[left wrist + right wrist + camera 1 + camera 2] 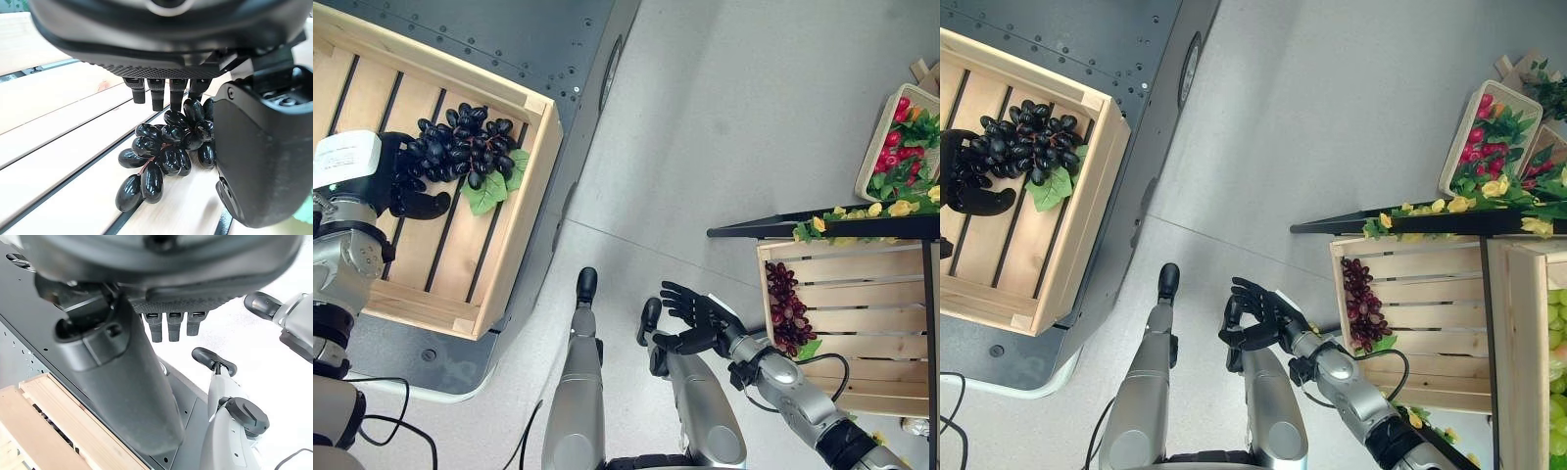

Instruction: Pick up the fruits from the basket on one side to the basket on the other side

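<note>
Resting inside the slatted pale wooden crate [524, 211] on the robot's left, the left hand [411, 186] lay against the near end of a bunch of glossy black grapes [465, 147]. Its fingers [156, 95] were still spread open over the edge of the cluster and its thumb stood apart from them, not yet pinching the fruit. The bunch lay flat on the slats, its long axis running from the hand toward the crate's right wall, with green leaves [494, 186] fanned out at that far end, just beside the wall. That wall stood between the grapes and the open floor. The crate sat on a dark grey metal platform [548, 39].

Well apart, the right hand [700, 318] hung over the light grey floor [734, 127], fingers spread loosely and grasping nothing. Just to its right stood a second slatted wooden crate [862, 333] with a bunch of dark red grapes [788, 308] lying along its near wall, a green leaf at the lower end. A thin black shelf edge trimmed with yellow flowers [847, 220] crossed above that crate, and beyond it a small basket of red fruit and greenery [901, 142] sat tilted.
</note>
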Motion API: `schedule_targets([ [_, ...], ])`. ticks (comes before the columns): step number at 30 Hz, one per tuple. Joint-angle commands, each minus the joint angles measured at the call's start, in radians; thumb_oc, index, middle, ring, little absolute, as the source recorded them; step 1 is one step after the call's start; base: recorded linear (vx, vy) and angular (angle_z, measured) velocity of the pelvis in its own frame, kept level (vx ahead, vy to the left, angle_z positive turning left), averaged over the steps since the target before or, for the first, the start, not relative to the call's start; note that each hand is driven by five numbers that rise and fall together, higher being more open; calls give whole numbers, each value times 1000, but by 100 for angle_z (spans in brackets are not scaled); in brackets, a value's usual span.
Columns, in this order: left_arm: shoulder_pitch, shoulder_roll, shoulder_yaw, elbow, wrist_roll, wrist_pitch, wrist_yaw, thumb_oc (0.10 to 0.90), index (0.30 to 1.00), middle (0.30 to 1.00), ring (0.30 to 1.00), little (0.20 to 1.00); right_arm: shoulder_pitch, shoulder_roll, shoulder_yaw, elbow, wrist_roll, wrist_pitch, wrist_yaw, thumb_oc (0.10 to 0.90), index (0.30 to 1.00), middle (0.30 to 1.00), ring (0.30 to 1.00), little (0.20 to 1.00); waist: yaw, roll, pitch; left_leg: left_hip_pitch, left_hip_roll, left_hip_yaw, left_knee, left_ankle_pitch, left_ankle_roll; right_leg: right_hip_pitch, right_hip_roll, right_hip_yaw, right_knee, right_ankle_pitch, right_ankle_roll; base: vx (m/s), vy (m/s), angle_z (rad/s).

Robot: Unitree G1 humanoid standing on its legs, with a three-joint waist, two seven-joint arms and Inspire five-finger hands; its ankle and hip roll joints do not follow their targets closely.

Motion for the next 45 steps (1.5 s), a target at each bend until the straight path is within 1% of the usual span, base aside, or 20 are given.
schedule_targets([
  [1, -77, 42, 46, 24, 53, 70, 129, 800, 900, 900, 900, 900, 51, -31, -7, -114, 0, -31, 4, 800, 900, 900, 900, 900, 5, 17, 0, 56, -65, 78, 68, -173, 53, -3, 42, -15, -29, 94, 19, 0, 0, 0],
  [3, -105, 30, 22, 46, 69, 100, 162, 800, 900, 900, 900, 900, 38, -28, 8, -106, 14, -38, -8, 800, 900, 900, 900, 900, 3, 8, 0, 53, -64, 79, 75, -178, 54, -4, 44, -14, -27, 94, 19, 0, 0, 0],
  [4, -108, 30, 19, 48, 70, 101, 162, 800, 900, 900, 900, 900, 37, -28, 9, -105, 14, -38, -8, 800, 900, 900, 900, 900, 4, 7, 0, 52, -64, 79, 75, -178, 54, -5, 44, -14, -27, 94, 19, 0, 0, 0],
  [8, -130, 5, -10, 64, 136, 144, 212, 800, 900, 900, 900, 900, 29, -21, 24, -100, 17, -40, -9, 800, 900, 900, 900, 900, 0, -5, 0, 53, -60, 80, 75, -178, 52, -5, 46, -12, -25, 97, 20, 0, 0, 0],
  [10, -148, -5, -35, 83, 169, 151, 236, 800, 900, 900, 900, 900, 23, -19, 33, -94, 19, -45, -12, 800, 900, 900, 900, 900, -2, -11, 0, 56, -59, 81, 74, -180, 51, -1, 48, -9, -28, 97, 20, 0, 0, 0],
  [14, -176, -30, -74, 114, 164, 163, 263, 800, 900, 900, 900, 900, 7, -17, 44, -80, 25, -46, -6, 800, 900, 900, 900, 900, -9, -18, 0, 60, -57, 83, 71, -179, 51, -2, 52, -3, -27, 100, 19, 0, 0, 0],
  [20, -174, -77, -78, 142, 128, 136, 257, 800, 900, 900, 900, 900, -4, -14, 56, -72, 20, -48, -20, 800, 900, 900, 900, 900, -17, -18, 0, 55, -57, 89, 70, -177, 48, -10, 55, 5, -25, 99, 19, 0, 0, 0],
  [21, -174, -80, -78, 150, 125, 111, 247, 800, 900, 900, 900, 900, -6, -16, 60, -71, 19, -49, -20, 800, 900, 900, 900, 900, -19, -19, 0, 55, -58, 89, 72, -179, 49, -11, 55, 7, -25, 99, 19, 0, 0, 0],
  [22, -174, -82, -79, 151, 126, 108, 245, 800, 900, 900, 900, 900, -7, -16, 59, -71, 19, -49, -19, 800, 900, 900, 900, 900, -20, -19, 0, 54, -58, 89, 72, -179, 49, -12, 56, 7, -26, 99, 19, 0, 0, 0],
  [24, -173, -92, -85, 154, 119, 72, 228, 800, 900, 900, 900, 900, -9, -19, 58, -73, 14, -43, -18, 800, 900, 900, 900, 900, -24, -17, 0, 52, -57, 92, 70, -176, 48, -17, 57, 12, -23, 100, 19, 0, 0, 0],
  [25, -173, -92, -87, 155, 116, 64, 225, 800, 900, 900, 900, 900, -8, -20, 58, -74, 16, -44, -17, 800, 900, 900, 900, 900, -25, -17, 0, 52, -57, 92, 70, -176, 48, -18, 57, 12, -23, 100, 19, 0, 0, 0],
  [26, -177, -94, -95, 159, 114, 31, 205, 800, 900, 900, 900, 900, -6, -23, 56, -72, 10, -47, -12, 800, 900, 900, 900, 900, -28, -16, 0, 53, -56, 95, 68, -175, 48, -19, 58, 14, -22, 99, 18, 0, 0, 0],
  [30, -172, -108, -101, 153, 95, 29, 190, 800, 900, 900, 900, 900, -6, -26, 51, -76, 7, -45, -13, 800, 900, 900, 900, 900, -31, -13, 0, 50, -57, 95, 68, -173, 48, -23, 58, 14, -19, 98, 17, 0, 0, 0],
  [35, -158, -118, -99, 179, 67, 48, 162, 800, 900, 900, 900, 900, -7, -30, 48, -73, 5, -43, -16, 800, 900, 900, 900, 900, -35, -13, 0, 49, -58, 97, 73, -172, 46, -23, 59, 18, -22, 98, 15, 0, 0, 0],
  [40, -150, -130, -90, 204, 62, 53, 164, 800, 900, 900, 900, 900, -9, -31, 50, -74, 6, -44, -16, 800, 900, 900, 900, 900, -39, -15, 0, 47, -57, 100, 75, -173, 45, -25, 58, 19, -21, 98, 15, 0, 0, 0],
  [41, -149, -135, -90, 209, 61, 59, 182, 800, 900, 900, 900, 900, -11, -30, 51, -72, 5, -43, -18, 800, 900, 900, 900, 900, -40, -15, 0, 44, -58, 99, 77, -172, 46, -28, 59, 20, -19, 97, 13, 0, 0, 0],
  [44, -148, -140, -87, 214, 73, 70, 186, 800, 900, 900, 900, 900, -14, -28, 51, -72, 6, -41, -18, 800, 900, 900, 900, 900, -38, -15, 0, 43, -58, 100, 78, -172, 46, -29, 59, 18, -18, 97, 12, 0, 0, 0],
  [45, -145, -145, -86, 221, 66, 70, 193, 530, 495, 495, 495, 495, -16, -29, 55, -71, 11, -44, -24, 800, 900, 900, 900, 900, -38, -15, 0, 41, -58, 100, 80, -172, 45, -30, 58, 18, -19, 97, 12, 0, 0, 0],
])
